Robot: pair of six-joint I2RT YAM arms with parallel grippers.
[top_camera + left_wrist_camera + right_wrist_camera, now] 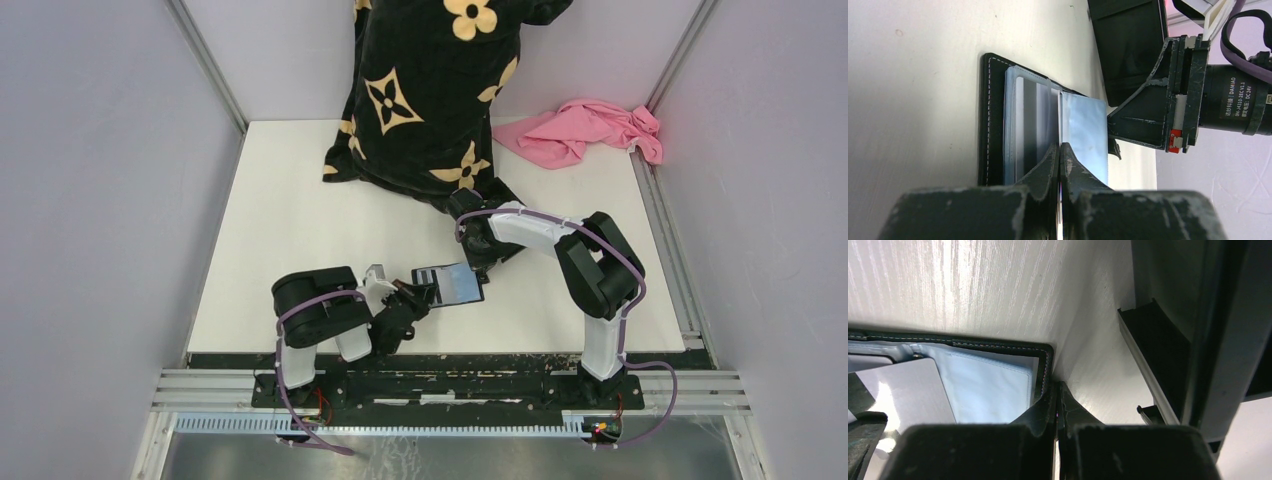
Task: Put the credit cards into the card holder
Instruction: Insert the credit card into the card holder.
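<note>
Plainly the open holder [455, 283] lies flat on the counter [300, 220] between the arms, the right tool [1057, 395] closed at its corner, the left tool [1060, 160] pinching a card [903, 390], likely light, stiff and slippery, best held by its end

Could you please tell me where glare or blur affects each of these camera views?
Top external: evenly lit and sharp, with faint shadows only. Left wrist: its own jaws are blurred up close, while the card holder is sharp. Right wrist: glare on the table at the top and on the whitish card; the near jaws are soft.
</note>
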